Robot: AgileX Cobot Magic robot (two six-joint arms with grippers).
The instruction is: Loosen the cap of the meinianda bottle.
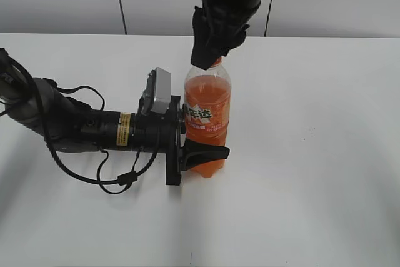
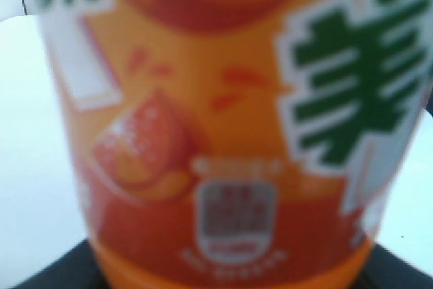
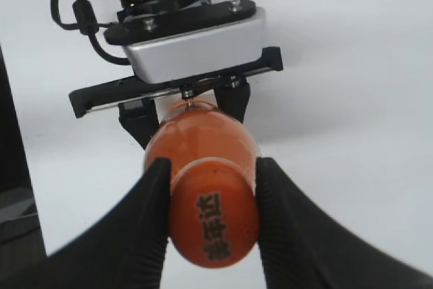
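Observation:
The meinianda bottle (image 1: pixel 207 107) stands upright on the white table, full of orange drink, with an orange label. Its label fills the left wrist view (image 2: pixel 223 133), blurred. My left gripper (image 1: pixel 199 149) lies along the table from the left and is shut on the bottle's lower body; one black finger shows in front of it. My right gripper (image 3: pixel 211 214) comes down from above and is shut on the orange cap (image 3: pixel 213 218), one black finger on each side. In the exterior view the cap (image 1: pixel 215 62) is mostly hidden by that gripper.
The left arm with its cables (image 1: pixel 81 129) lies across the table's left half. The white table (image 1: pixel 312 173) stretches to the right and front. A grey wall stands behind.

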